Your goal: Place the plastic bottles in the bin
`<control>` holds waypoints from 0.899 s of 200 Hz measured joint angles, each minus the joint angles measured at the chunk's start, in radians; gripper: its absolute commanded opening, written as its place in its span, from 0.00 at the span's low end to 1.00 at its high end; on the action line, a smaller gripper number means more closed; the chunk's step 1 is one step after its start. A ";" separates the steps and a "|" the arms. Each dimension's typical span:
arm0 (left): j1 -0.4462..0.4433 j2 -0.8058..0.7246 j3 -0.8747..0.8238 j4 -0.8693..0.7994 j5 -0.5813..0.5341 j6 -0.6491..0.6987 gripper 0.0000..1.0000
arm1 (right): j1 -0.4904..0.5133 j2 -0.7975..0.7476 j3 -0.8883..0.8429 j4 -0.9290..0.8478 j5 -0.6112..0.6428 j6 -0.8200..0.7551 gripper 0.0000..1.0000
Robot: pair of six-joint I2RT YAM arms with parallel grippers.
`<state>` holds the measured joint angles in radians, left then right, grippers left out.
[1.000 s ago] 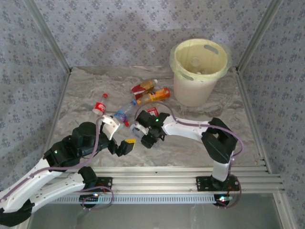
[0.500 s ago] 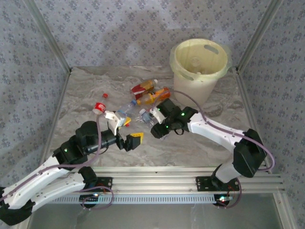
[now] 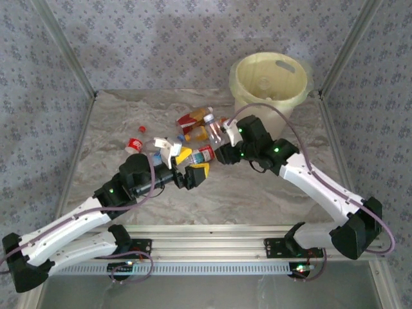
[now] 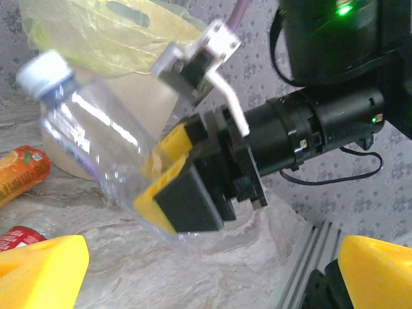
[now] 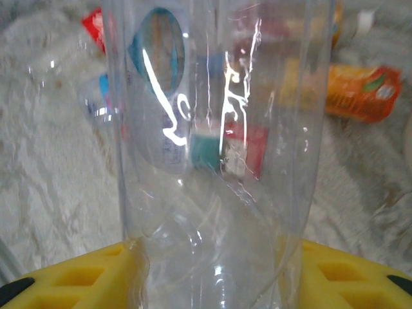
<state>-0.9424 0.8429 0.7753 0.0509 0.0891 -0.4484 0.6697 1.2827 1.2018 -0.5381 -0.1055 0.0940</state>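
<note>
Right claw (image 4: 165,175) clamps a clear bottle (image 4: 90,141) above the counter (image 3: 109,122), apparently for carriage to the bin (image 3: 277,100); left claw (image 3: 192,162) gapes wide beside the loose bottles (image 3: 199,125), seemingly poised to pick.

Bottle (image 5: 212,161) in right gripper (image 5: 212,277): clear thin plastic, glossy, creased, w/ glare streaks. Pads (image 5: 71,277): yellow plastic, matt. Bin (image 3: 293,96): pale yellow plastic, smooth, semi-matt. Table (image 3: 257,193): marble-look sheet, matt, rumpled. Near rails (image 3: 244,235): bare metal, ribbed. Arm shells (image 3: 315,183): white plastic, glossy. Walls (image 3: 161,45): printed, cloth-like, matt.
</note>
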 measured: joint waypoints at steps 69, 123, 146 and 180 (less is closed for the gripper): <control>0.000 0.121 0.132 0.045 -0.022 -0.149 1.00 | -0.127 -0.001 0.187 0.030 0.004 0.003 0.54; 0.000 0.191 0.215 0.051 -0.042 -0.233 1.00 | -0.254 0.083 0.384 0.032 0.013 0.002 0.54; 0.000 0.205 0.221 0.051 -0.055 -0.255 1.00 | -0.317 0.143 0.478 0.029 0.013 0.002 0.54; 0.000 0.210 0.223 0.050 -0.061 -0.269 1.00 | -0.406 0.240 0.601 0.010 0.021 0.002 0.54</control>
<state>-0.9424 1.0531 0.9981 0.1005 0.0277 -0.7174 0.2642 1.5230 1.8030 -0.5278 -0.0841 0.0963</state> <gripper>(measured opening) 0.995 0.538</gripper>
